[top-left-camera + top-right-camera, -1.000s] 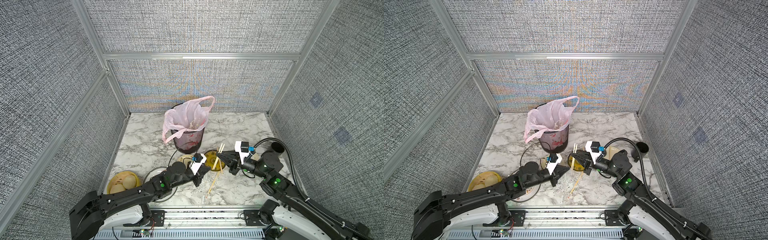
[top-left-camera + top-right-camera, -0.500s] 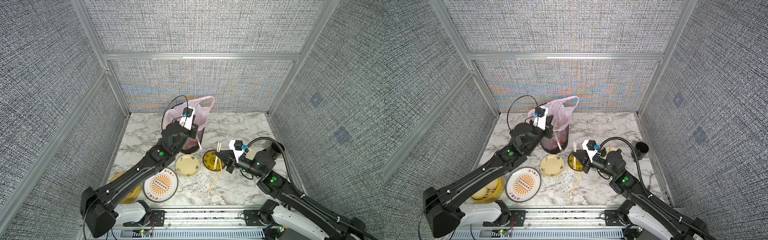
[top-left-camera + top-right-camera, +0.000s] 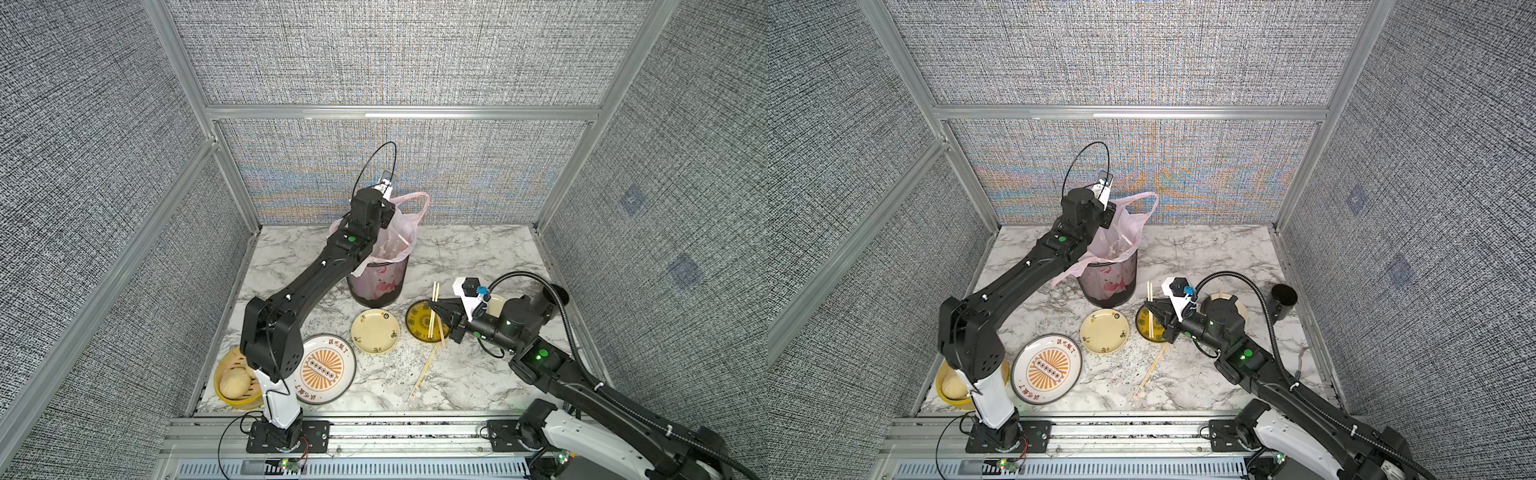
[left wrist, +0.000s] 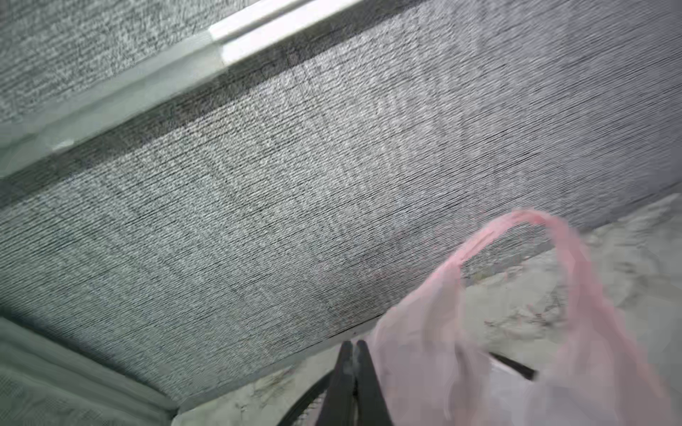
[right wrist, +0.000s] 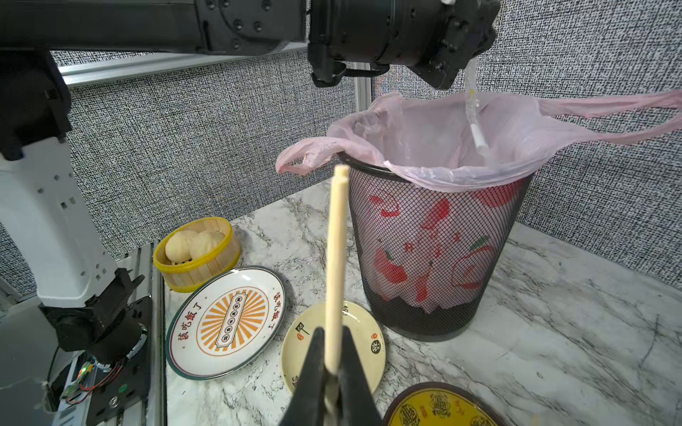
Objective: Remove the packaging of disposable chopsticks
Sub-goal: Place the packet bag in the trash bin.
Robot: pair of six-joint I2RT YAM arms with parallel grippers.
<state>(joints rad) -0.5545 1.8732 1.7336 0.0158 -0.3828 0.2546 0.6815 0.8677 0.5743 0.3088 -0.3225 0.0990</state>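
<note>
Over the bin (image 5: 435, 258), left tool (image 4: 353, 350) pinches a limp clear sleeve (image 5: 473, 110); right tool (image 5: 333, 333) clamps pale chopsticks (image 5: 337, 239).

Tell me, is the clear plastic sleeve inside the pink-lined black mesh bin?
Partly: the clear plastic sleeve hangs from the left gripper, lower end inside the pink bag.

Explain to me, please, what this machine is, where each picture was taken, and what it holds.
It is two robot arms mounted at the front of a marble table. Two pictures look down from overhead; the other two come from a camera on each wrist. The left arm reaches over a mesh bin lined with a pink bag, its jaws shut on a clear sleeve hanging into it. The right arm pinches bare chopsticks in its jaws. Plates, a bun steamer and loose chopsticks lie about.
</note>
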